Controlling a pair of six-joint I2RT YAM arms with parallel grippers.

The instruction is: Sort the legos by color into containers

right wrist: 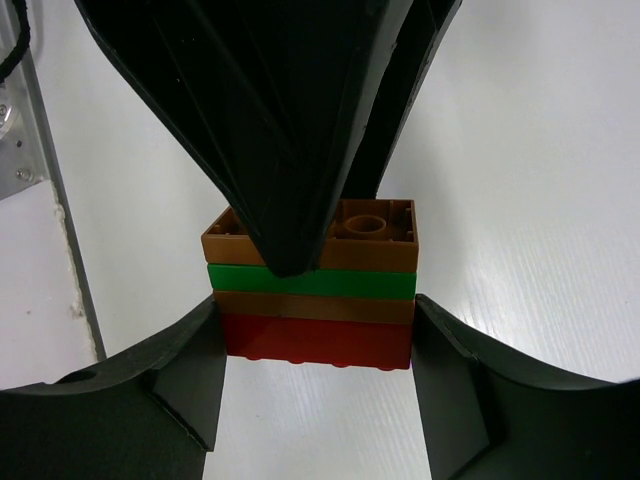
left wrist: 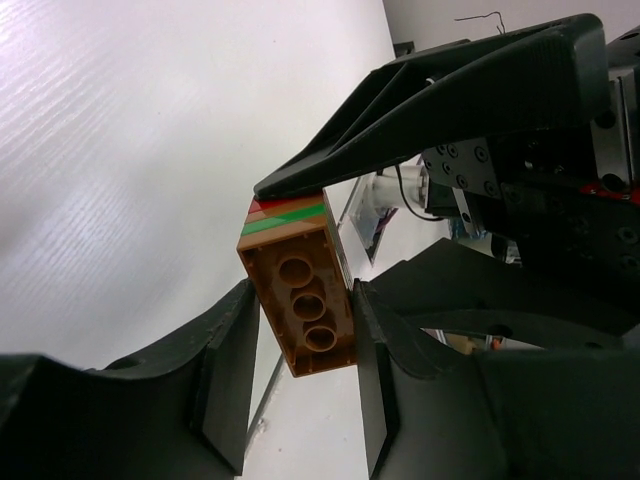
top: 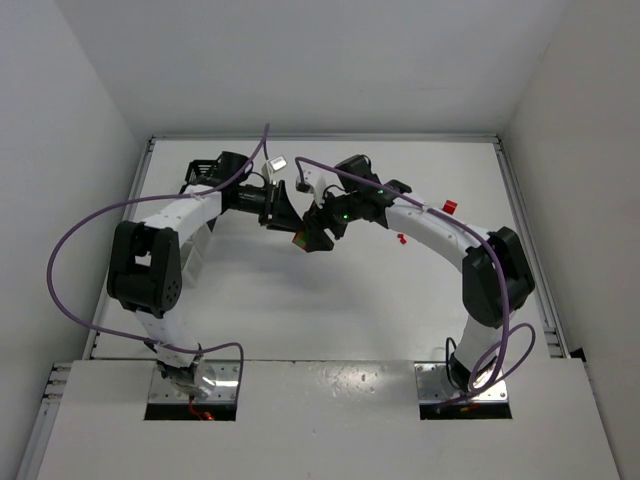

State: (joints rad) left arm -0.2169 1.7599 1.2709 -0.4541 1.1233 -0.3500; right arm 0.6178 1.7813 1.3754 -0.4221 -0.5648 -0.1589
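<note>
A stack of legos [right wrist: 312,285], layered brown, green, brown and red, hangs between both grippers above the middle of the table [top: 300,238]. My left gripper [left wrist: 305,340] is shut on the brown end [left wrist: 305,305], one finger on each side. My right gripper [right wrist: 315,345] is shut on the red end [right wrist: 315,342]. The left gripper's fingers [right wrist: 280,130] cover part of the brown brick in the right wrist view. Two small red legos [top: 449,206] [top: 401,239] lie on the table to the right. A black bin [top: 203,171] and a white bin [top: 277,161] show on the left.
The two arms meet in an arch over the table's centre, with purple cables [top: 70,250] looping to the left and right. Metal rails [top: 525,230] line the table's sides. White walls enclose the back and sides.
</note>
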